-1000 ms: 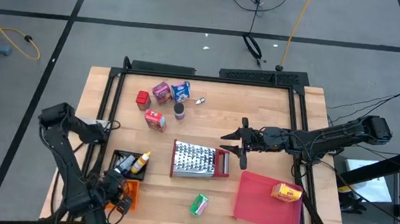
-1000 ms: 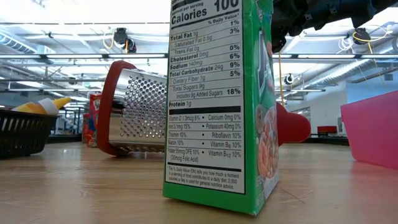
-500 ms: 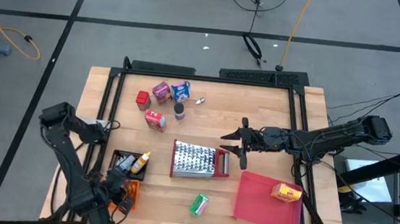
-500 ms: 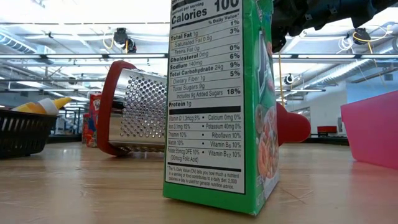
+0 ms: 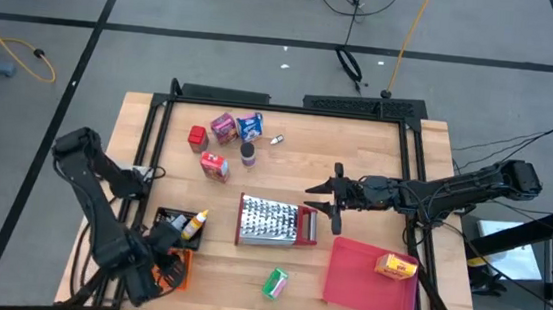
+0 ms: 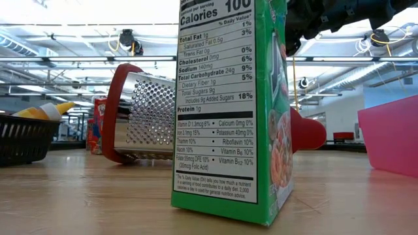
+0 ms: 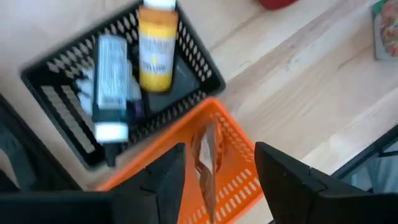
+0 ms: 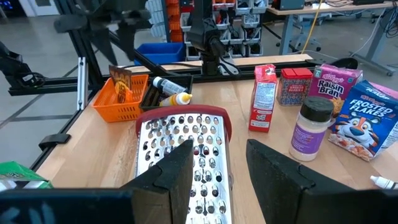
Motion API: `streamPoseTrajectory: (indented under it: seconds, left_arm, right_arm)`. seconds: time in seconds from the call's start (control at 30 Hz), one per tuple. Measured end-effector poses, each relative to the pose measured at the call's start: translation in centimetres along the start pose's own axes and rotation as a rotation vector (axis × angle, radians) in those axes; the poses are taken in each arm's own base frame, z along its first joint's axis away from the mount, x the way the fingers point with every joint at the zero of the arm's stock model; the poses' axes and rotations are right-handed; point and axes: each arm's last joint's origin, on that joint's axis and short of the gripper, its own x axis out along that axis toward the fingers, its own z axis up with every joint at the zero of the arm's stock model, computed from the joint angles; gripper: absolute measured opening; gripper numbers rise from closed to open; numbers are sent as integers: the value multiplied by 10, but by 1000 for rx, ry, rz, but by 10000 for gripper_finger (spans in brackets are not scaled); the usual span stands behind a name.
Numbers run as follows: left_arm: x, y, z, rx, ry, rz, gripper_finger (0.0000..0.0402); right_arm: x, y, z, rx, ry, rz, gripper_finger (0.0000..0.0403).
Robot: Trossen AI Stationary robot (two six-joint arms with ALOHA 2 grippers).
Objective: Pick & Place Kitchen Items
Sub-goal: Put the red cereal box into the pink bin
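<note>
My left gripper [image 7: 221, 152] stands open, pointing down over the orange basket [image 7: 236, 165] at the table's near left corner [image 5: 178, 267]. A brown packet [image 7: 208, 168] stands in that basket, between my fingers and apart from them. Beside it the black basket [image 5: 182, 229] holds a yellow bottle [image 7: 155, 50] and a grey tube [image 7: 111, 87]. Small boxes, a dark-lidded jar [image 5: 247, 154] and a tiny bottle [image 5: 278, 138] stand at the far left. A green box [image 5: 275, 282] stands near the front edge. My right gripper [image 5: 325, 196] hovers open and level by the steel grater [image 5: 276, 222].
A flat red tray [image 5: 361, 283] at the near right carries a yellow box [image 5: 396, 268]. The grater lies mid-table, its red end [image 8: 186, 115] toward my right gripper. In the low view the green box [image 6: 228, 104] fills the foreground. Bare wood lies between the grater and the far boxes.
My left arm has lifted and swung a little over the baskets at the near left corner. The right arm and all the items on the table have kept still.
</note>
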Motion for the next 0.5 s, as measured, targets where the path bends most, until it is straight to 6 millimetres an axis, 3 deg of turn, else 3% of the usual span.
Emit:
streamPoseTrajectory:
  seconds: [0.5]
  left_arm:
    - [-32,41,95,335,-98,22,191]
  right_arm:
    - [0,0,0,0,1,0,141]
